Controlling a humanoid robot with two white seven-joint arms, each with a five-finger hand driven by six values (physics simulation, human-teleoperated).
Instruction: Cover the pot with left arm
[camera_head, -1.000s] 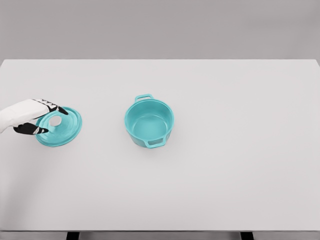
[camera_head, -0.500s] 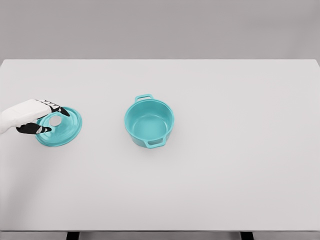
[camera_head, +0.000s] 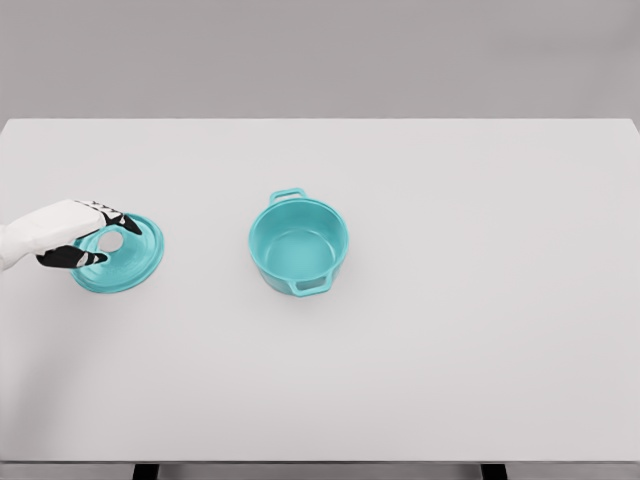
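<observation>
The left hand (camera_head: 72, 237) was open around the knob of the teal lid (camera_head: 125, 255). The teal pot (camera_head: 298, 243) stood uncovered on the white counter (camera_head: 480, 300), well apart.

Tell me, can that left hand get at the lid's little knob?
Probably yes: the left hand is already at the lid, fingers either side of its knob, with nothing between them.

our left hand (camera_head: 70, 235) is closing its fingers (camera_head: 90, 258) in around the lid (camera_head: 125, 258) knob (camera_head: 111, 241), drawing slightly toward three o'clock.
</observation>
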